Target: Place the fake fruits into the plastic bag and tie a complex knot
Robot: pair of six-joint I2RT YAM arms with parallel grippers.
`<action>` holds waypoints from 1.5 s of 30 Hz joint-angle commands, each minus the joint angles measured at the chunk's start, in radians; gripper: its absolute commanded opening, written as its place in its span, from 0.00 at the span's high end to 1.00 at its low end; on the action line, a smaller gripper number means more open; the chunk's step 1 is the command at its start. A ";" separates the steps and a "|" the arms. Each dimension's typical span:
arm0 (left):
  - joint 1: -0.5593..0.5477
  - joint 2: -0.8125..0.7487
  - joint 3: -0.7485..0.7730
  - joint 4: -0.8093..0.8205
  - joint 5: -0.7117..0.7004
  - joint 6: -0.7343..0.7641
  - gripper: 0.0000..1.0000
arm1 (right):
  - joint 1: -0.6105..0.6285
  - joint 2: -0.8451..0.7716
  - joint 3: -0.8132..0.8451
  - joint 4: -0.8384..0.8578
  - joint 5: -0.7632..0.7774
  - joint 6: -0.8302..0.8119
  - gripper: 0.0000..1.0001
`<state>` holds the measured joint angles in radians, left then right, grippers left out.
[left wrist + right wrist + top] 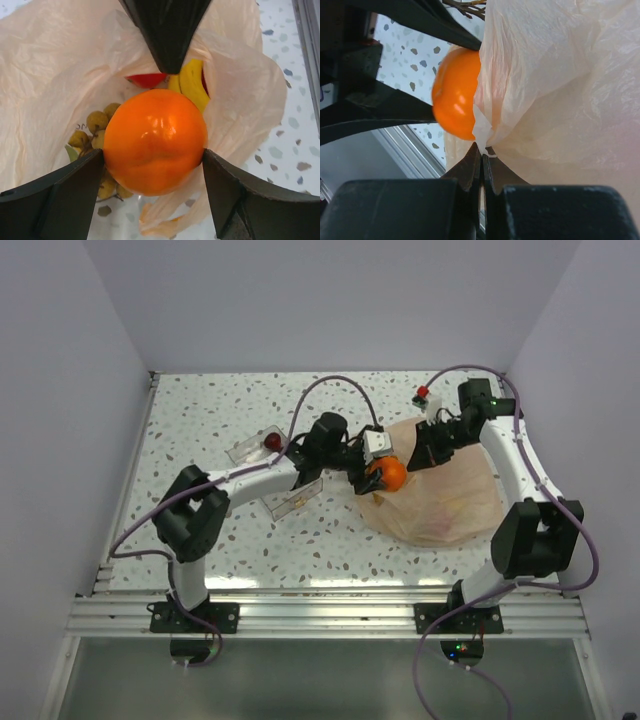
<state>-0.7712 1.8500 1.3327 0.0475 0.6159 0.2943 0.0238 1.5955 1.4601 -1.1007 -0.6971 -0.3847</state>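
At centre of the left wrist view, orange fruit [155,142] clamped between both fingers of left gripper [153,159], right at the open mouth of plastic bag [50,75]. Inside the bag: banana [192,82] and red apple [147,79] toward the top, grape cluster [97,122] at left. Bag's rim pinched tight in right gripper [481,167], fingers fully together on the film. In the top view, to the upper left of the bag, second red apple [271,442] in clear tray [245,451] on speckled table [250,540].
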 commanded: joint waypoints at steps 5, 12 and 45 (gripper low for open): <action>-0.051 0.155 0.129 0.354 -0.145 -0.147 0.68 | -0.005 -0.025 0.022 -0.031 -0.030 -0.016 1.00; -0.069 0.230 0.085 0.664 -0.336 -0.183 0.37 | -0.005 -0.019 0.005 -0.022 -0.025 -0.022 1.00; 0.559 -0.276 -0.156 -0.255 -0.263 0.022 0.30 | -0.005 0.040 -0.046 0.061 0.016 -0.002 1.00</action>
<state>-0.2344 1.5356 1.1198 -0.0826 0.3889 0.2737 0.0193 1.6341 1.4067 -1.0603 -0.6910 -0.3920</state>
